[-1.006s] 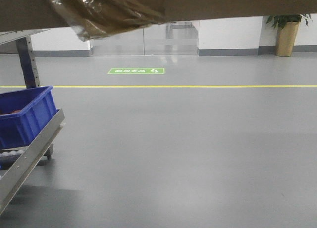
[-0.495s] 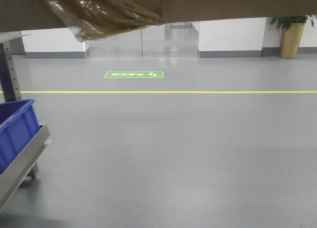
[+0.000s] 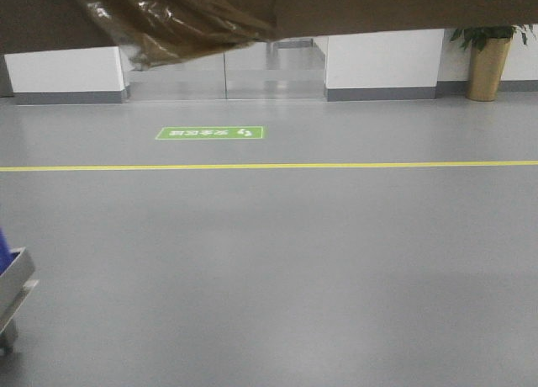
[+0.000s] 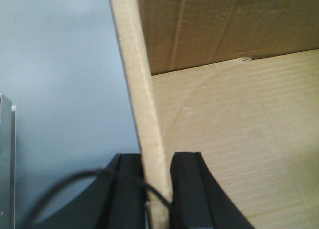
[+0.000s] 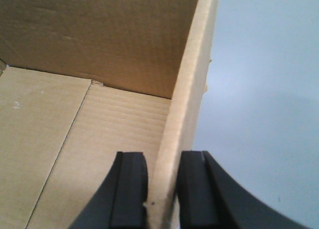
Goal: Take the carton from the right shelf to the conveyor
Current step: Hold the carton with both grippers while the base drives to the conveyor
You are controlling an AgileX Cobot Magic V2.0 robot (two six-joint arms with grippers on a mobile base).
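Note:
The carton [image 3: 378, 4] is an open brown cardboard box held up across the top of the front view, with crumpled tape [image 3: 168, 21] hanging from its underside. My left gripper [image 4: 157, 189] is shut on the carton's left wall [image 4: 137, 79], one jaw inside and one outside. My right gripper [image 5: 162, 189] is shut on the carton's right wall [image 5: 192, 79] in the same way. The carton's inside [image 5: 75, 129] is empty. The right shelf is out of view.
A grey metal frame end [image 3: 13, 290] with a sliver of blue bin shows at the lower left edge. A yellow floor line [image 3: 336, 164], a green floor sign [image 3: 210, 133], glass doors [image 3: 269, 67] and a potted plant [image 3: 487, 59] lie ahead over open grey floor.
The view has swung to the right: the blue bin and metal frame have slid left almost out of the picture. Both grippers still hold the carton.

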